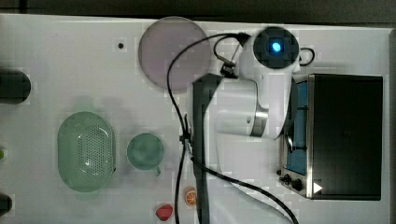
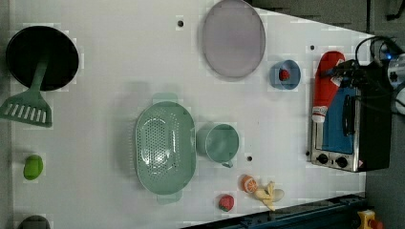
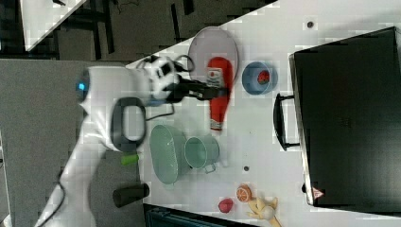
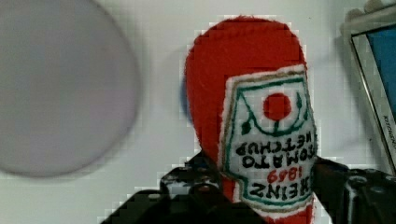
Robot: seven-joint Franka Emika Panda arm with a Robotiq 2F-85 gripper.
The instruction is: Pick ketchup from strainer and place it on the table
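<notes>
Ketchup (image 3: 219, 90) is out of the strainer (image 3: 165, 153) and in the gripper (image 3: 210, 91): the jaws stand partly apart, closed on the bottle's labelled middle, one dark finger on each side as the wrist view shows. In the wrist view the ketchup (image 4: 252, 107) reads as a red soft bottle with a white stitched label, gripper (image 4: 261, 186) clamped low on the label, white table (image 4: 159, 37) behind it. In the right view the bottle lies lengthwise, white cap toward the green cup (image 3: 202, 152), red body overlapping the grey round plate (image 3: 208, 45) and near the blue bowl (image 3: 257, 78) that holds a small red item. In the left view the ketchup (image 2: 326, 81) sits just at the toaster oven's (image 2: 351, 129) edge, cap downward in the picture, well apart from the strainer (image 2: 165, 148). The bottle does not touch the table. Strainer bowl holds nothing visible; the cup (image 2: 218, 142) stands just beside it. Near the left view's bottom edge: a strawberry (image 2: 226, 202), an orange slice (image 2: 249, 183), a peeled banana (image 2: 270, 194). At the left view's left: a green spatula (image 2: 31, 102) resting on a black pan (image 2: 42, 57).
</notes>
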